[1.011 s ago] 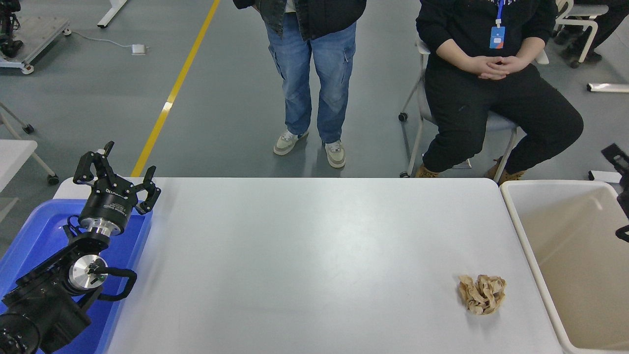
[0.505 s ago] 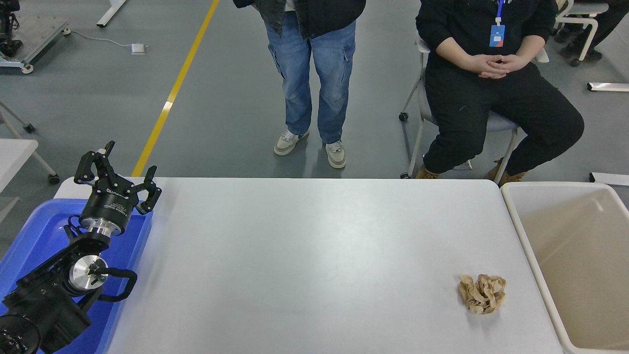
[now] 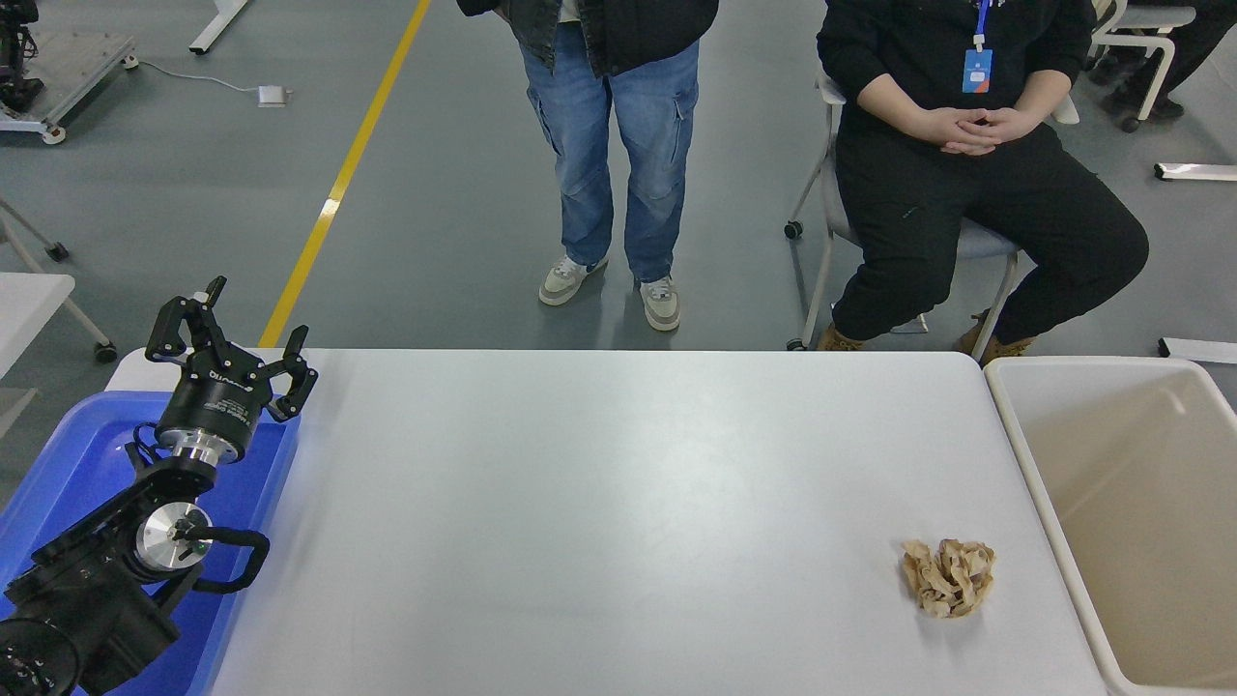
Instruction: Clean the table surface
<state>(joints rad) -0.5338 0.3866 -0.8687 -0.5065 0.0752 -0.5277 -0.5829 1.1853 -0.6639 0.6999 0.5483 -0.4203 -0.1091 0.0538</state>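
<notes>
From my remote seat I see the large matte white rectangular table surface (image 3: 618, 503) filling the middle and lower part of the head view, its rounded far corners at about 9 and 3 o'clock. On it, toward 4 o'clock, lies a crumpled wad of tan-brown paper (image 3: 948, 577), alone and near the table's right edge. Just beyond that edge, at 3 to 4 o'clock, stands a beige rectangular plastic bin (image 3: 1024, 454), apart from the wad.

At 8 o'clock my left gripper (image 3: 228, 338), black and mounted on a black arm with a silver wrist joint, points away from me over a blue plastic tray (image 3: 68, 454) that sits at the table's left end. Its fingers (image 3: 293, 350) are spread apart with nothing between them. My right arm does not show anywhere in this view.

Across the table, at 12 o'clock, a person in blue jeans and pale sneakers (image 3: 611, 174) stands on the grey floor. At 1 o'clock a person in black clothing (image 3: 966, 193) sits on a white chair with hands clasped in the lap. A yellow floor line (image 3: 340, 184) runs from 12 toward 10 o'clock.
</notes>
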